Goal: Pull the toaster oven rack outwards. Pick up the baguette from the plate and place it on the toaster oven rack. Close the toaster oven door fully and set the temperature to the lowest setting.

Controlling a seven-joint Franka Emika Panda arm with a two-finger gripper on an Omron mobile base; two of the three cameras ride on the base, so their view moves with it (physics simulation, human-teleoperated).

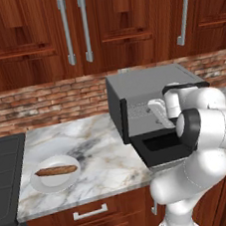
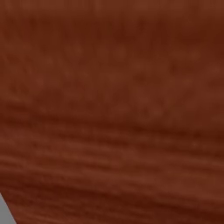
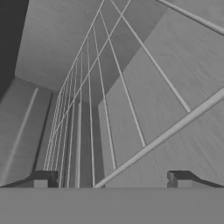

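A simulated kitchen: red-brown wood cabinets above a brick backsplash, with a grey-veined marble counter running across the middle of the left base view. The right base view gives a close, blurred red-brown wood surface.

Nearest, at the bottom of the hand view, the gripper shows its 2 dark fingertips set far apart, jaws wide open with nothing between them. Directly ahead of them, rising from the bottom center toward the upper middle of that frame, lies the toaster oven rack: thin pale wires running away from the jaws in a fan, crossed by 1 thicker bar that slants from lower center to the right edge. That bar looks like the front edge to catch, and it sits just beyond the fingertips, slanted to the line between them, so the wrist likely needs to roll before closing.

In the left base view the arm's hand reaches into the mouth of the toaster oven at center right, whose toaster oven door hangs open and flat toward the camera.

At lower left, well apart from the oven, the baguette lies golden-brown and slim, long axis left to right, on the plate, round and white, near the counter's front edge. The rack appears not yet pulled out.
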